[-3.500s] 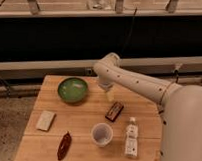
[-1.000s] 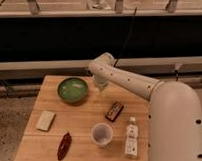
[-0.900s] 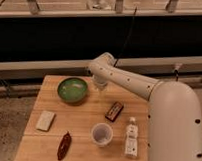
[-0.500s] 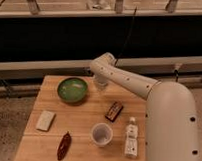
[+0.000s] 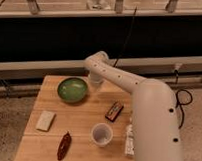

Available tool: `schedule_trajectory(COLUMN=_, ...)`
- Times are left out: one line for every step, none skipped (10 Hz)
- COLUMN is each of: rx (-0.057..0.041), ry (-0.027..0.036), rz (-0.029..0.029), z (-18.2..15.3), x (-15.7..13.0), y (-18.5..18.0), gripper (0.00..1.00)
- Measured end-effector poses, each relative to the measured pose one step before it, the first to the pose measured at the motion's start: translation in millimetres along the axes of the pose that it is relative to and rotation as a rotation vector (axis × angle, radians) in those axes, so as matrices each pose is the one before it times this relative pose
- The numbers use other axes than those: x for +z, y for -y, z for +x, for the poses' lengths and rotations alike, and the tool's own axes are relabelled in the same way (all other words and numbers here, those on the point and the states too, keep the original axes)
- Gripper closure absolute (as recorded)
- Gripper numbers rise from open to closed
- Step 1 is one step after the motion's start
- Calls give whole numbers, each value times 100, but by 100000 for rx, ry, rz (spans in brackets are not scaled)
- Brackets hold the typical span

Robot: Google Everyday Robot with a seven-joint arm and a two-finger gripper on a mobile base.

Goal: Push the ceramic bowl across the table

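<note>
Having been swung leftward over the last seconds, the gripper [image 5: 96, 81] is now set just beside the right rim of the ceramic bowl [image 5: 72, 89] at the tabletop's [image 5: 83, 122] far left, ready for pushing.

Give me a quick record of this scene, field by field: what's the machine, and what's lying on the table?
machine: white robot arm reaching over the table
gripper: gripper low at the far edge, just right of the ceramic bowl
bowl: green, glossy, upright, far left part of the table
cup: whitish cup, near middle
other items: pale block, dark red chili-like item, dark snack bar
</note>
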Motion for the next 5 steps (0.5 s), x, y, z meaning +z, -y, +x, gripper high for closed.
schedule_trajectory(rx=-2376, ry=303, rz=-893, z=-705, x=291, y=597, gripper=100)
schedule_trajectory(rx=-2553, ry=225, rz=-956, z=-1053, x=239, y=892, gripper=100)
schedule_trajectory(rx=-2544, ry=174, rz=-1147, z=-1059, x=250, y=850, gripper=100)
schedule_trajectory(rx=-2146, ry=-48, rz=-30, z=-767, x=166, y=824, gripper=100)
schedule_trajectory(rx=-2230, ry=46, rz=-698, z=-824, x=16, y=390, gripper=100)
